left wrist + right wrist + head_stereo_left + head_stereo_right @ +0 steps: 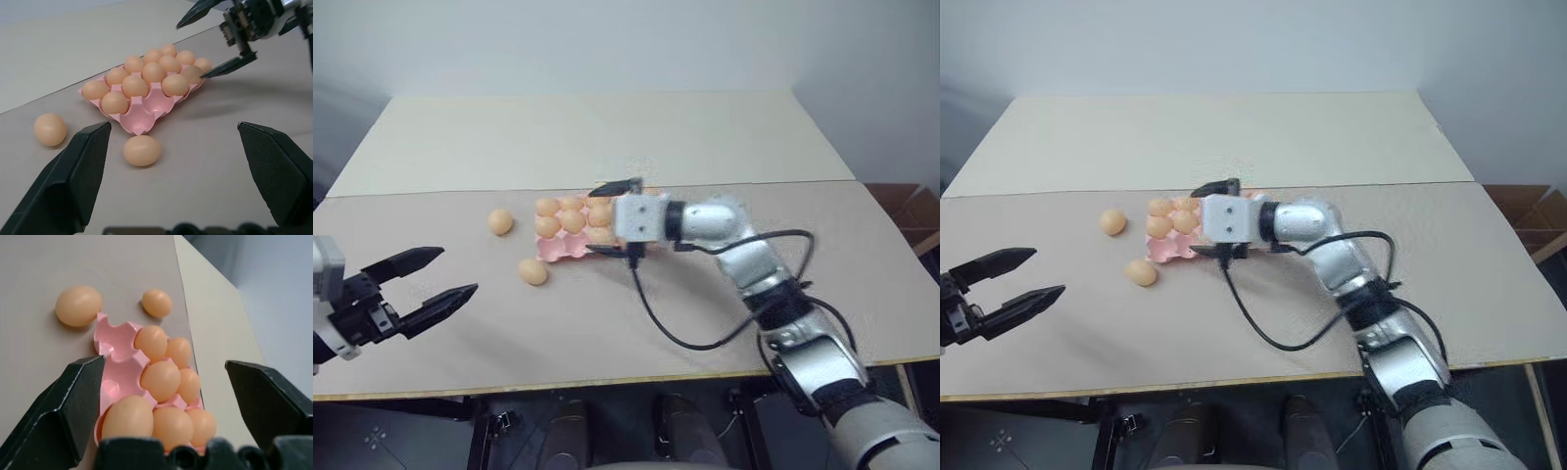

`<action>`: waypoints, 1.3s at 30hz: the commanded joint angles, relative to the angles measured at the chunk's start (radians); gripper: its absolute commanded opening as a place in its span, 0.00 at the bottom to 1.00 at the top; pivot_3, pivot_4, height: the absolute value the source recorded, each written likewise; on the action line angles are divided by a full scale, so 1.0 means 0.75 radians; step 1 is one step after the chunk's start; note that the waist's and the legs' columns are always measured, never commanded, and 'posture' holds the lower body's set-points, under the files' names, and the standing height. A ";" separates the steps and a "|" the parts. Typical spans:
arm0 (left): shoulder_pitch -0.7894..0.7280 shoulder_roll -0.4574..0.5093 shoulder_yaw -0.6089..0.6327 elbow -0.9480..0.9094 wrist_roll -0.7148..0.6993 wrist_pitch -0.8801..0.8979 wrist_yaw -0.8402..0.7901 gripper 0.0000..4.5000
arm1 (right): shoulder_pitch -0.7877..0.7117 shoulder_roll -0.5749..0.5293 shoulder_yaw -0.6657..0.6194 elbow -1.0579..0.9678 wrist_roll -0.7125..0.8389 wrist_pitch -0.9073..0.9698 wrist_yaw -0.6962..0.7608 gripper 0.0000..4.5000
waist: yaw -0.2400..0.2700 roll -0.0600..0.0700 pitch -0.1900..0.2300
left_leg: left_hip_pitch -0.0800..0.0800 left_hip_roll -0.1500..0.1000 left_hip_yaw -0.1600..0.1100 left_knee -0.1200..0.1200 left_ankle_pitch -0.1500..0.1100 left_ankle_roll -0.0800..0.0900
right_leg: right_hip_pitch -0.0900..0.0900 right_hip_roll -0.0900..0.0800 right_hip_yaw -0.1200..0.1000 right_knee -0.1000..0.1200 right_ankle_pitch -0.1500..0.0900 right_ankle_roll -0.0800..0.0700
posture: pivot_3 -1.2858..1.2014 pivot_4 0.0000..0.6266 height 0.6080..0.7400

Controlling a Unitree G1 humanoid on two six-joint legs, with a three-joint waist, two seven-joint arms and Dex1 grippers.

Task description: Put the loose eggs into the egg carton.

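Note:
The pink egg carton (554, 251) lies mid-table with several eggs in its cups; the cups at its corner (142, 115) toward my left gripper are bare. Two loose eggs rest on the table to its left, one (500, 221) farther back and one (532, 271) nearer the front, seen too in the left wrist view (50, 129) (142, 150). My right gripper (596, 220) hovers open just over the carton's right part, pointing left, nothing between its fingers. My left gripper (452, 273) stands open at the front left, well short of the eggs.
The table is two boards, a pale cream one (607, 132) at the back and a tan one (636, 304) in front. A black cable (656, 318) hangs from my right wrist over the tan board. A cardboard box (913, 217) sits beyond the right edge.

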 commanded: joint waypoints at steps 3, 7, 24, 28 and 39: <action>0.008 0.040 0.035 0.084 0.048 -0.040 -0.085 1.00 | 0.155 -0.247 -0.321 -0.290 0.415 0.242 0.213 0.99 | 0.003 0.000 0.000 | 0.001 -0.001 0.001 0.000 0.000 0.000 | 0.002 -0.001 0.000 -0.002 0.000 0.000 | 0.52 0.24 1.00; 0.038 0.082 0.091 0.205 0.118 -0.069 -0.164 1.00 | 0.382 -0.522 -0.526 -0.389 0.646 0.372 0.414 0.99 | 0.002 -0.001 0.000 | 0.001 -0.001 0.002 0.000 0.000 0.000 | 0.001 -0.001 0.000 -0.003 -0.006 0.007 | 0.52 0.24 1.00; -0.098 -0.077 -0.259 0.158 0.253 -0.077 0.043 1.00 | 0.582 -0.648 -0.608 -0.545 0.765 0.440 0.339 0.99 | 0.018 -0.001 0.000 | 0.002 -0.002 0.004 -0.001 0.000 0.000 | 0.001 -0.002 0.004 -0.003 -0.006 0.008 | 0.52 0.24 1.00; -0.288 -0.121 -0.459 0.278 0.348 -0.132 0.076 1.00 | 0.564 -0.641 -0.597 -0.547 0.774 0.436 0.333 0.99 | 0.024 -0.002 0.000 | 0.002 -0.002 0.004 -0.001 0.000 0.000 | 0.002 -0.001 0.005 -0.003 -0.004 0.010 | 0.52 0.24 1.00; -0.649 -0.232 -0.796 0.700 0.584 -0.366 0.027 1.00 | 0.564 -0.643 -0.604 -0.607 0.815 0.453 0.284 0.99 | 0.026 -0.003 0.000 | 0.002 -0.002 0.004 0.000 0.000 0.000 | 0.002 0.001 0.005 -0.003 -0.001 0.010 | 0.52 0.24 1.00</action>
